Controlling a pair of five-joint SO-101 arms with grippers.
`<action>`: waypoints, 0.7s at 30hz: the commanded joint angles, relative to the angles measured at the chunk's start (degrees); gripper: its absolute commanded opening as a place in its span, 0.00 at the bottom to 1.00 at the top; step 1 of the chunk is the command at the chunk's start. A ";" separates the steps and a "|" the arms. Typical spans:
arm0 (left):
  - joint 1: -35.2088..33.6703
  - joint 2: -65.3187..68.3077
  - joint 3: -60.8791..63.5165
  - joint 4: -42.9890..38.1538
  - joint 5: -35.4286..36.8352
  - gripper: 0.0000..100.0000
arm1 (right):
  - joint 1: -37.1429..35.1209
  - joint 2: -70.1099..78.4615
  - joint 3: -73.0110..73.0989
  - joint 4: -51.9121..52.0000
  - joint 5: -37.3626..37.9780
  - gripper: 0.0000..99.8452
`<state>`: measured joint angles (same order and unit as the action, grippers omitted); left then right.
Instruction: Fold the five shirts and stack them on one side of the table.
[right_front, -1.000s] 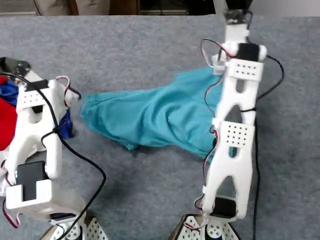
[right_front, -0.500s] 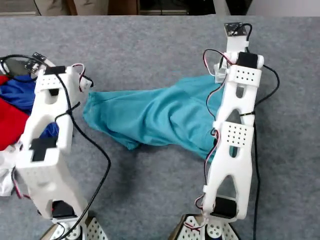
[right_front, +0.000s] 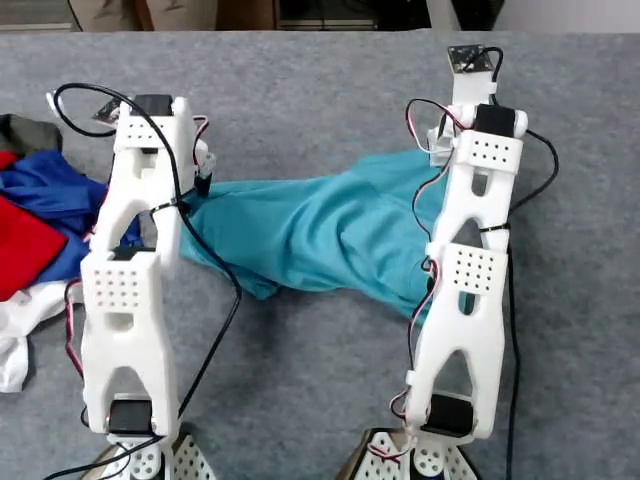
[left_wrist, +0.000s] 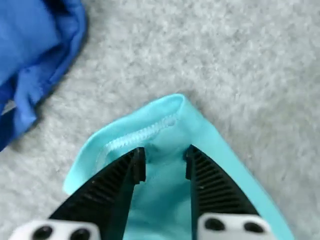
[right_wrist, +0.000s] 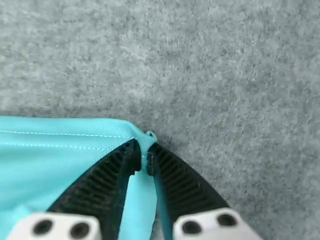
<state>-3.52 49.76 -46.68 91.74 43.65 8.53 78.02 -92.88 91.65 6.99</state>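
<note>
In the high view much of the teal shirt (right_front: 320, 235) is covered. The right arm (right_front: 475, 270) lies over its right end and the left arm (right_front: 125, 290) over its left end, so neither end's outline can be followed there. What shows is a long, rumpled band of thin, smooth cloth stretched left to right across the middle of the tabletop (right_front: 300, 90). It is wider toward the right, and a folded flap points toward the near side. The tabletop has a grey, fuzzy, felt-like surface.

The left hand (left_wrist: 164, 159) sits at the shirt's left end. Its two black, ribbed fingers (left_wrist: 131, 170) stand apart, and a rounded, stitched hem of the teal cloth shows in the gap and just past the tips. Whether they press the cloth cannot be told. The right hand (right_wrist: 142, 152) is at the shirt's far right corner. Its ribbed fingers are drawn together on the very tip of that corner, and a stitched edge runs off from it.

At the left edge of the tabletop lies a heap of other clothes, cut off by the border. There is a blue shirt (right_front: 50, 190) in loose folds, a red shirt (right_front: 25, 245) partly over it and a white shirt (right_front: 20, 325) on the near side. A dark garment (right_front: 20, 130) lies on the far side, with too little showing to tell its shape. The blue shirt's rolled edge lies near the left hand, apart from the teal hem.
</note>
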 joint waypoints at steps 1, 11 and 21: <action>-0.88 3.03 -7.21 0.79 0.18 0.14 | 0.66 -0.22 -2.59 -1.05 0.44 0.00; -0.88 6.29 -9.32 1.67 0.18 0.13 | 0.66 -0.22 -2.33 -1.76 0.44 0.00; -1.85 6.55 -9.32 1.23 0.35 0.02 | 0.66 -0.22 -2.33 -1.76 0.44 0.00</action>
<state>-3.87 57.05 -54.51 92.62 43.65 8.53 78.02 -92.88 90.95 6.99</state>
